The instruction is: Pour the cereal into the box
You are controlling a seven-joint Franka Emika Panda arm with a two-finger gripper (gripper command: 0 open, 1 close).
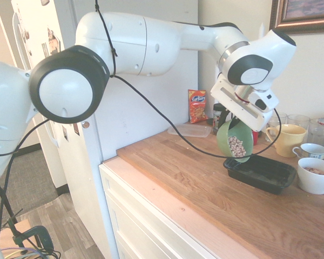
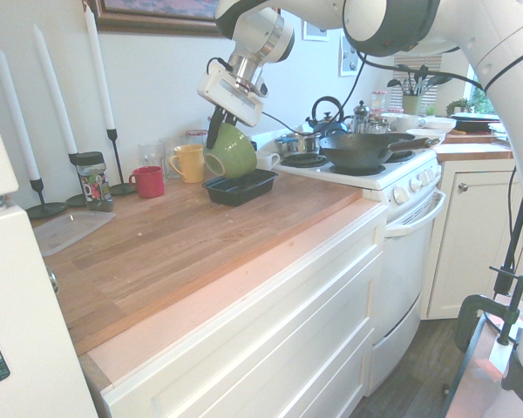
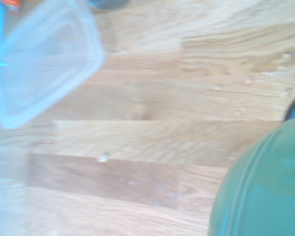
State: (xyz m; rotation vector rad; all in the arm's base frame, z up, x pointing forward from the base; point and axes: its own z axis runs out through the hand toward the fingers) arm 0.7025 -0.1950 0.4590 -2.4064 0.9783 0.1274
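My gripper (image 1: 235,123) is shut on the rim of a green bowl (image 1: 233,141), which it holds tipped on its side just above the near end of the box (image 1: 259,172), a shallow black tray on the wooden counter. The cereal (image 1: 237,145), pale tan rings, sits inside the tilted bowl near its lower lip. From the other side, the bowl (image 2: 229,152) hangs with its outside showing, over the black box (image 2: 240,187), gripper (image 2: 218,131) above it. The wrist view shows the green bowl (image 3: 265,191) over bare wood.
A yellow mug (image 1: 286,140), white cups (image 1: 316,175) and glasses stand right of the box. A clear flat container (image 1: 190,130) and an orange snack packet (image 1: 197,106) lie behind. A red mug (image 2: 148,181), candlesticks and a stove (image 2: 366,165) with a pan are nearby.
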